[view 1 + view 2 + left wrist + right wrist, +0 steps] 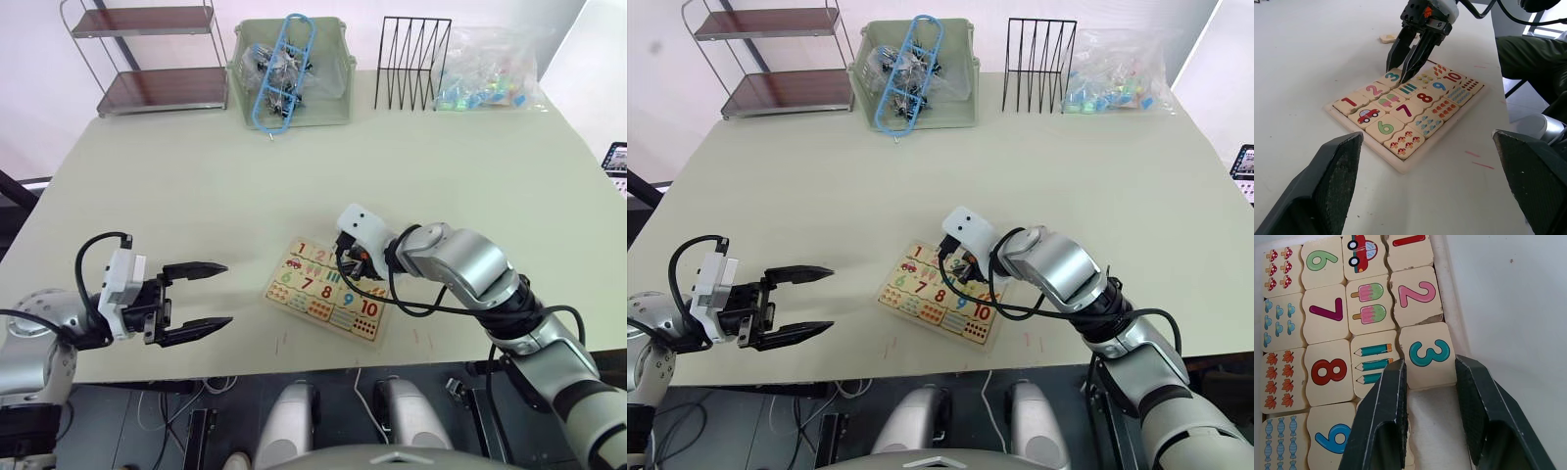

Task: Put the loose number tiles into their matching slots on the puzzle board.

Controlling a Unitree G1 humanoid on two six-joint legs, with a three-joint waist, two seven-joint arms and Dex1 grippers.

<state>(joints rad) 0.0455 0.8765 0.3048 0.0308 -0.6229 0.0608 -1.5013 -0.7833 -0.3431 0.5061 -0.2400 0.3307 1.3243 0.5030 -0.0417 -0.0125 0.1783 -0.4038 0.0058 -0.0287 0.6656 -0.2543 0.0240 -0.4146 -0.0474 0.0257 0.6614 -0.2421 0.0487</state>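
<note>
The puzzle board (1400,165) lies near the table's front edge, right of centre. Tiles 1 (1350,102) and 2 (1417,294) sit in their slots along its far long edge. My right gripper (1430,362) points down over that edge. It is shut on the number 3 tile (1429,353), one finger against each side, and the tile lies slightly askew at its slot. A bare slot (1427,423) shows between the fingers beside it. Two loose tiles lie on the table just beyond the board. My left gripper (227,294) hovers open and empty to the board's left.
Along the table's far edge stand a two-tier shelf (157,59), a green bin (333,98) holding a blue frame, a black wire rack (411,64) and a clear bag of coloured pieces (490,78). The board's near rim is close to the table's front edge.
</note>
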